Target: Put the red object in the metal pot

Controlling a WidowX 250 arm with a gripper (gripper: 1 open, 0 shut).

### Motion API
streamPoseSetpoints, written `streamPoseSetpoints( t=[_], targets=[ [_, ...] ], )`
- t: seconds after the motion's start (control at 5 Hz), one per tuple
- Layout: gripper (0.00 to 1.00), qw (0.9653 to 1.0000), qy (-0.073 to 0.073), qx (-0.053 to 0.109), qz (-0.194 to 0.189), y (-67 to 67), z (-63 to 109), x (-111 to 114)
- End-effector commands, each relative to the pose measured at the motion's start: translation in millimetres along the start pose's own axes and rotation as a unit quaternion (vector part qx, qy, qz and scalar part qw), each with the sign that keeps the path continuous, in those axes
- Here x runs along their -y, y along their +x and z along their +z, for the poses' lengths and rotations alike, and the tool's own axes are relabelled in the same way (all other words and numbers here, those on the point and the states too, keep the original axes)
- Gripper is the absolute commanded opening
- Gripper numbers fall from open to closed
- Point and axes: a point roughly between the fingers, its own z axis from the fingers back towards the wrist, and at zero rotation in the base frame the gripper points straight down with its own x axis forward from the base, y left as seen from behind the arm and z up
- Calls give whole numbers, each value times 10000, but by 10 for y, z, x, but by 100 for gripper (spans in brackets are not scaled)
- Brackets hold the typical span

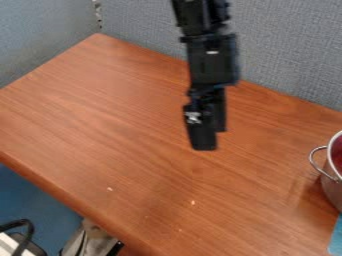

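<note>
At the right edge of the picture, cut off by the frame, stands the metal pot [329,172]: only a curved slice of its thin, shiny rolled rim, a looped metal handle and a strip of straight grey wall show. Inside that rim a patch of dull red, the red object [337,152], sits against the frame edge; its shape cannot be made out from so small a piece.

Left of the pot the wooden table [94,110] spreads out bare, a smooth reddish-brown top with fine grain and a few pale specks near its front edge. That front edge runs diagonally from the left side down toward the bottom middle, and beyond it the floor drops away in blue-grey shadow. The far edge runs from the top left corner of the table down toward the pot, along a grey-blue textured wall [287,45].

Well to the left of the pot and apart from it, the gripper [202,140] hangs over the middle of the table, black, boxy and matte, pointing steeply down from a black arm [207,45] that enters from the top. Its fingers appear as one dark block from this angle, so the gap between them is not visible here; they stand spread wide, and nothing is seen in them. Bare tabletop lies between the gripper and the pot, and a broader stretch lies on the gripper's other side, away from the pot.
</note>
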Motion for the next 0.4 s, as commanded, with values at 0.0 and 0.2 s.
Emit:
streamPoseSetpoints(
  t=[0.0, 0.2],
  targets=[
    [100, 9997, 188, -10, 141, 273, 262, -9],
    [100, 9994, 169, -100, 276, 570, 410, -44]
  ],
)
